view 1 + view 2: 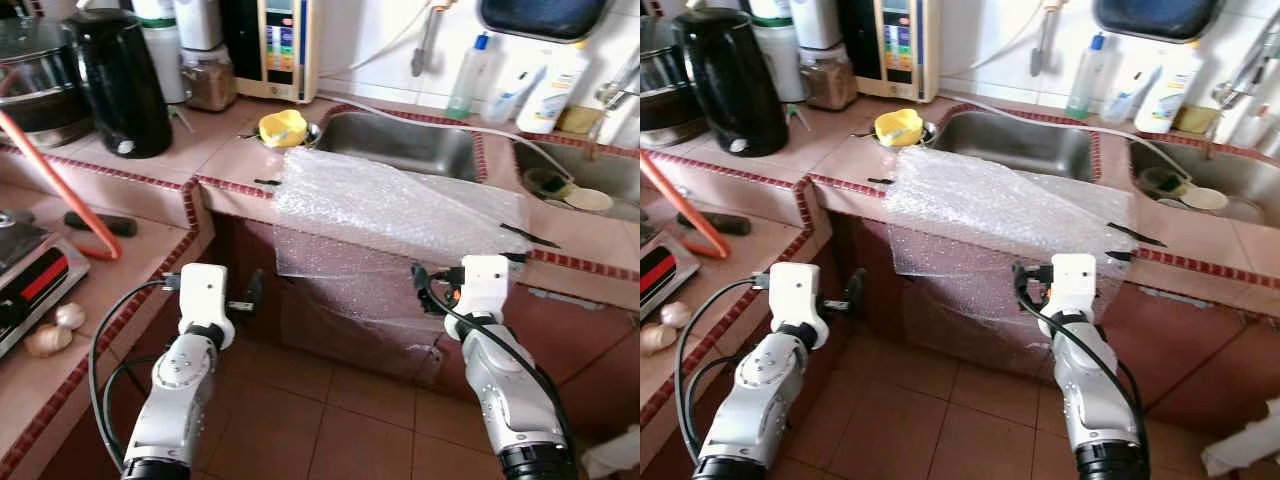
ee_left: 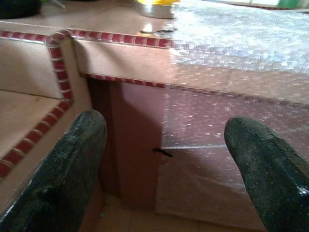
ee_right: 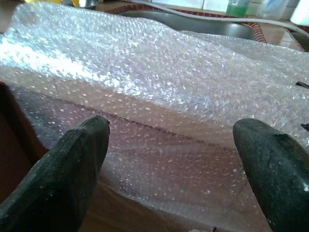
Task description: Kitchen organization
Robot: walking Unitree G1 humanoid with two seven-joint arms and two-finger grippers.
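Note:
A clear bubble wrap sheet (image 1: 390, 205) lies on the tiled counter (image 1: 225, 155) in front of the steel sink (image 1: 400, 145) and hangs over the counter's front edge, with black tape strips (image 1: 530, 237) at its corners. Both arms are raised below that edge. My left gripper (image 2: 164, 159) is open, facing the sheet's hanging left edge and the dark cabinet front, holding nothing. My right gripper (image 3: 171, 154) is open close to the draped bubble wrap (image 3: 159, 87), with nothing between its fingers. A yellow item in a small metal bowl (image 1: 283, 127) sits by the sink's left corner.
A black kettle (image 1: 120, 80), jars and a wall appliance (image 1: 280, 45) stand at the back left. An orange hose (image 1: 60, 190), a stove (image 1: 30, 275) and garlic (image 1: 55, 330) occupy the lower left counter. Soap bottles (image 1: 550, 90) stand behind a second sink (image 1: 590, 180). Brown floor tiles (image 1: 330, 420) lie below.

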